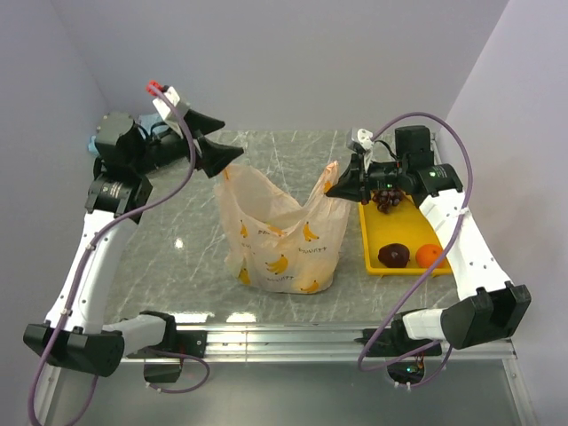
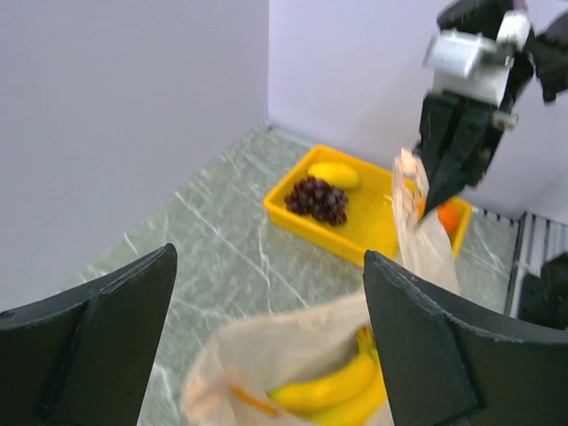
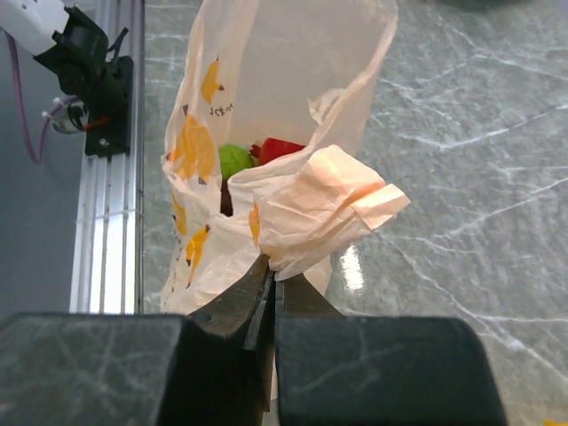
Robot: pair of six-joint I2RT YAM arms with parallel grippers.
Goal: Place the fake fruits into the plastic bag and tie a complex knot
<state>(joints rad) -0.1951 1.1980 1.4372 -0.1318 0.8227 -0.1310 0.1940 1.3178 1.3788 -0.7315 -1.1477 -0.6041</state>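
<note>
Clamped right fingers (image 1: pixel 337 187) tight on one handle of the plastic bag (image 1: pixel 284 240); held left fingers (image 1: pixel 217 157) wide apart, empty, by its opposite rim. Found bag upright mid-table (image 1: pixel 177 222), beside yellow tray (image 1: pixel 366 248) edge, bare marble leftward.

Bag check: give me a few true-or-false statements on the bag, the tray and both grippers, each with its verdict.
1. The right gripper is shut on one handle of the bag. True.
2. The left gripper holds the other handle. False: its fingers are open and hold nothing.
3. The grapes lie in the yellow tray. True.
4. The orange is inside the bag. False: it lies in the tray, beside the dark fruit.
5. The bag's handles are tied in a knot. False: they are apart and the mouth is open.
6. A banana lies in the bag. True.
</note>
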